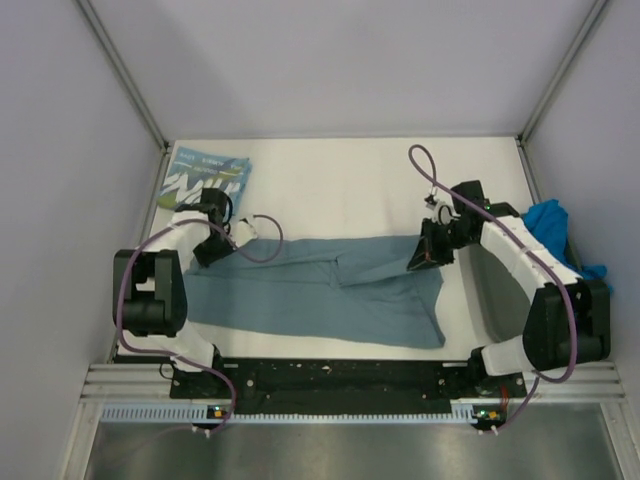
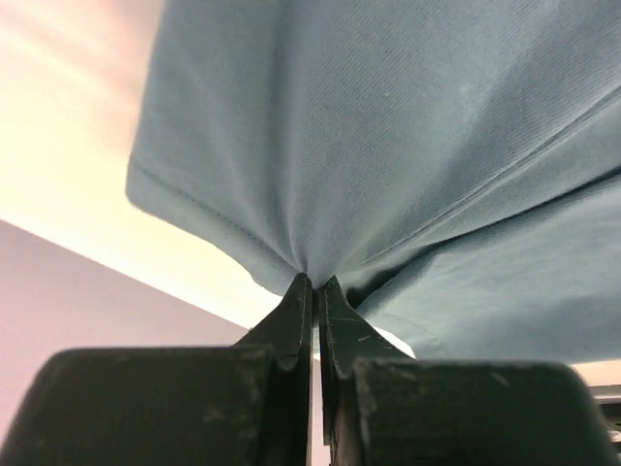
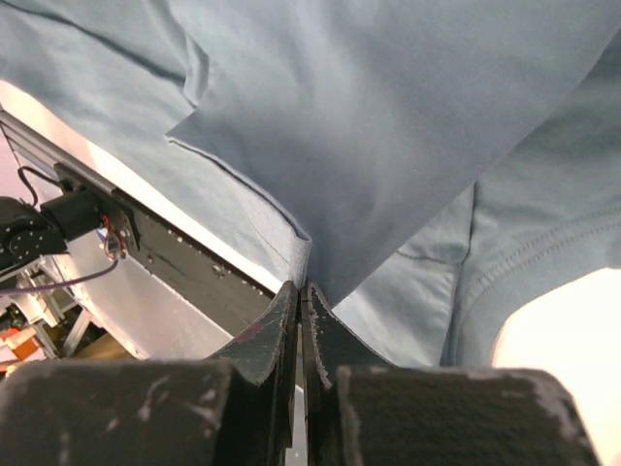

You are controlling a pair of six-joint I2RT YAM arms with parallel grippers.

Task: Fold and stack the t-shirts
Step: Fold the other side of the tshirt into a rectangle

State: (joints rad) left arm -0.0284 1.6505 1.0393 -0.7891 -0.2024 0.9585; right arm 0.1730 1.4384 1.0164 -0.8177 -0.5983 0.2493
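A plain slate-teal t-shirt (image 1: 330,290) lies spread across the middle of the white table. My left gripper (image 1: 213,252) is at its left end, and the left wrist view shows that gripper (image 2: 313,282) shut on a pinched fold of the shirt (image 2: 388,126) near a hemmed edge. At the shirt's far right edge my right gripper (image 1: 425,255) is raised above the table. In the right wrist view it (image 3: 303,288) is shut on an edge of the shirt (image 3: 388,116). A flat, printed blue and green item with white lettering (image 1: 208,178) lies at the back left. A bright blue t-shirt (image 1: 553,225) is bunched at the right.
A dark grey-green tray (image 1: 495,290) sits at the right, partly under my right arm, with the bright blue shirt at its far end. Grey walls enclose the table on three sides. A black rail (image 1: 340,375) runs along the near edge.
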